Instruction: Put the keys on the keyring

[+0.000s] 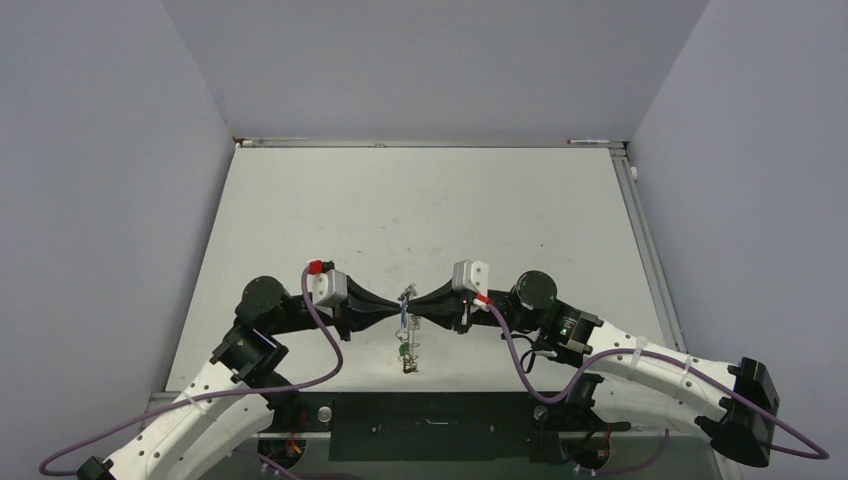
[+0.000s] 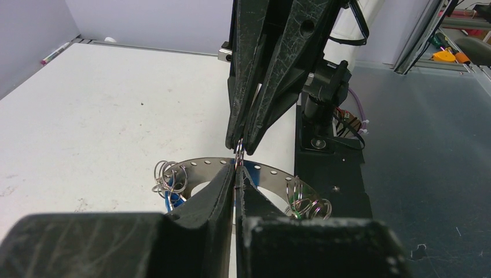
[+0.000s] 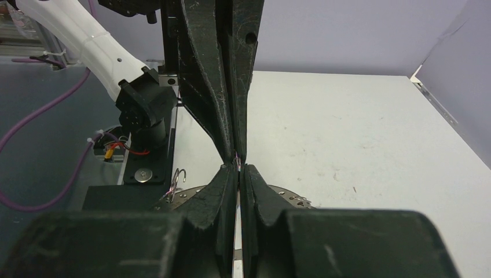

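Nearest: my left gripper [image 2: 236, 172], pressed shut, tip to tip with my right gripper [image 2: 240, 142], which pinches a wire loop [image 2: 238, 149]. Keyring [image 2: 267, 172] sits just beneath. Risk: loop springs free if either tip twists.

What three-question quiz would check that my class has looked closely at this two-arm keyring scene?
1. True or false: the left claw and the right claw are far apart from each other.
2. The flat band of the keyring shows: A) a row of small holes, B) saw teeth, C) red paint.
3. Are the left claw's jaws open or shut?
Key: 1 false, they meet tip to tip; 2 A; 3 shut.
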Tool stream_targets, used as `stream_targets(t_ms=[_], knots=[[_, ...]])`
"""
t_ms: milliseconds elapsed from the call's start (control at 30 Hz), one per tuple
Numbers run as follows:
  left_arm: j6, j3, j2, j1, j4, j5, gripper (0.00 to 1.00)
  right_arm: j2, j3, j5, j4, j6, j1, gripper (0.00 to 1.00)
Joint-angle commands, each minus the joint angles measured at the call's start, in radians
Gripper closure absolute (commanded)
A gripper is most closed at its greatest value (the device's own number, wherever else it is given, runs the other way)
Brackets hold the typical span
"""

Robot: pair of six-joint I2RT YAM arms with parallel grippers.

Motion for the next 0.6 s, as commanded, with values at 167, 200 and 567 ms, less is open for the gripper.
stream_targets(t_ms=[167, 200, 567], knots=[[0.010, 0.018, -0.014, 0.001, 0.038, -0.013, 1.00, -0.058, 0.005, 0.033, 0.157, 0.019, -0.007, 0.95], [0.010, 0.018, -0.014, 0.001, 0.038, -0.014, 1.00, -0.062, 0.003, 0.037, 0.162, 0.021, -0.008, 0.95], [0.012, 0.019, -0.020, 0.001, 0.035, -0.027, 1.00, -0.060, -0.019, 0.035, 0.220, 0.039, -0.015, 0.95]])
